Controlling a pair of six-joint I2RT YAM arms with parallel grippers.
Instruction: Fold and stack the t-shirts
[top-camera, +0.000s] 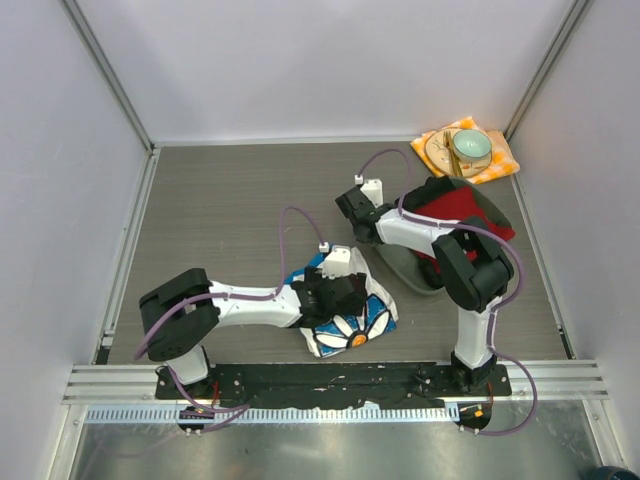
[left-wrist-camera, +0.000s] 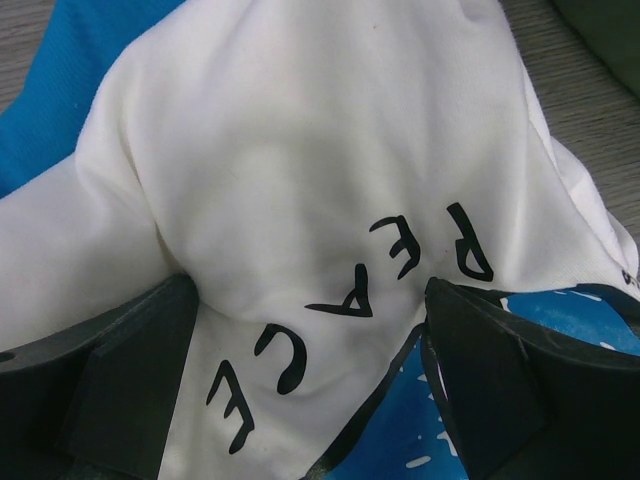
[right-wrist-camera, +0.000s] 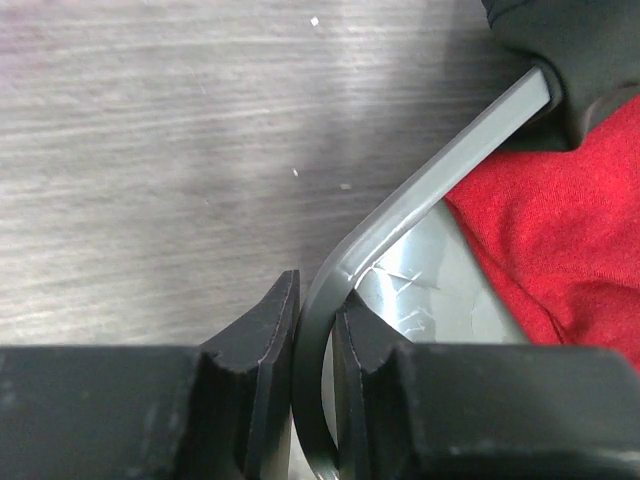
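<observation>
At the near middle of the table (top-camera: 230, 200), just ahead of the 2 arm bases, the daisy shirt (top-camera: 352, 328) lies in a crumpled heap. It looks to me like light, limp cotton that will sag and slide on itself, never holding a crease unaided. A pinch in the middle would only lift a bunch, so I would take it at a hem or shoulder edge and draw it flat first. The left gripper (left-wrist-camera: 312, 300) is down on it with its jaws spread wide, straddling a raised hump of the white cloth without pinching it. That shirt (left-wrist-camera: 300, 150) is white with "PEACE" in black letters, a bright blue panel below and blue cloth showing at 1 corner; from above, a blue-and-white flower with an orange centre faces up. The red shirt (top-camera: 455, 208) sits well apart at the right, bundled in what looks like a grey tray (top-camera: 405, 268), plain bright red and soft-knit in the right wrist view (right-wrist-camera: 560, 240). The right gripper (right-wrist-camera: 318, 300) is closed on the tray's thin rim (right-wrist-camera: 440, 170), not on any cloth.
</observation>
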